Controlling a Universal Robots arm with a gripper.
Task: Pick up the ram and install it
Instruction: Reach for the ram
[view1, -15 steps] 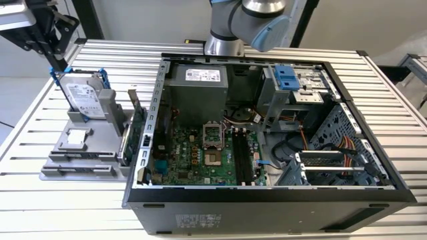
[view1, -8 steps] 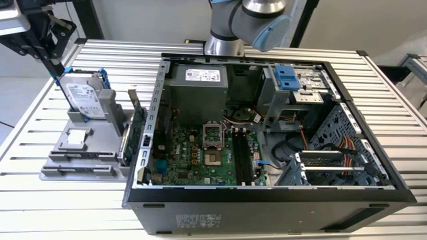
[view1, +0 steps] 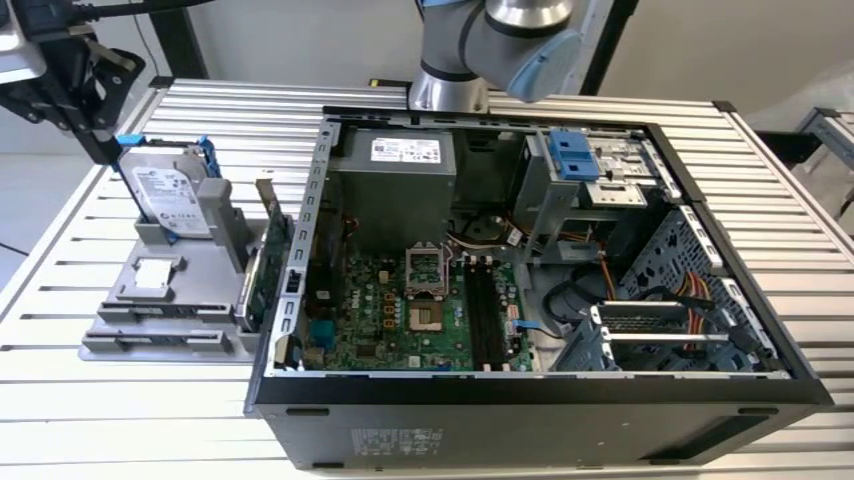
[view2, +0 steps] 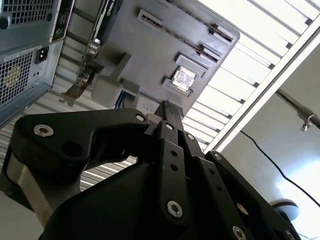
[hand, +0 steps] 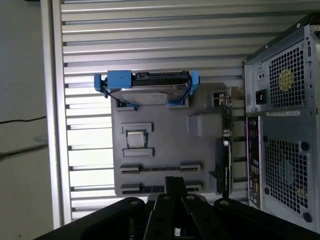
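My black fingers (view2: 170, 125) are clenched together, hovering above the grey slotted plastic fixture (hand: 170, 145) on the ribbed aluminium counter (hand: 150, 40).

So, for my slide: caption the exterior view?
Open computer case on a slatted table, grey tray with hard drive alongside.

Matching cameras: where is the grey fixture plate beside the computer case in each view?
Exterior view: grey fixture plate on the exterior view's left of the black computer case.
First wrist view: plate beside the case's rear grille.
Second wrist view: plate likewise.
Shared landmark: its small silver square chip.
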